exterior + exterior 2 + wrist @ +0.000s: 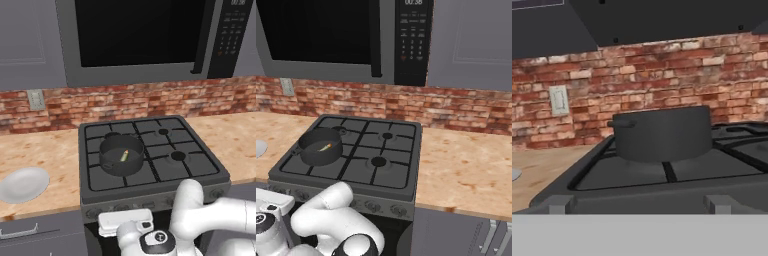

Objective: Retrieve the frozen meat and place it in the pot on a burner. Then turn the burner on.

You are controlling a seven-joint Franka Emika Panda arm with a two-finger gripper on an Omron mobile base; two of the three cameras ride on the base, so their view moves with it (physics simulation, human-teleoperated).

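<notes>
Lying inside the pot (121, 155), the frozen meat (124, 155) is a small slender fish, green-grey with a pale yellowish side, its long axis running diagonally, one end toward the pot's front wall and the other up toward the brick backsplash (150, 102). The pot is dark grey, round and low-walled, seated on the front-left burner of the stove (200, 165). Both base views look down into the pot and show the fish; the hand view, level with the grate, shows the pot's outer wall and one short side handle. The gripper (125, 220) sits low, in front of the stove's knob panel and well apart from the pot; its jaws stand released, grasping nothing. A white plate (23, 184) rests on the wooden counter (45, 150) left of the stove.
</notes>
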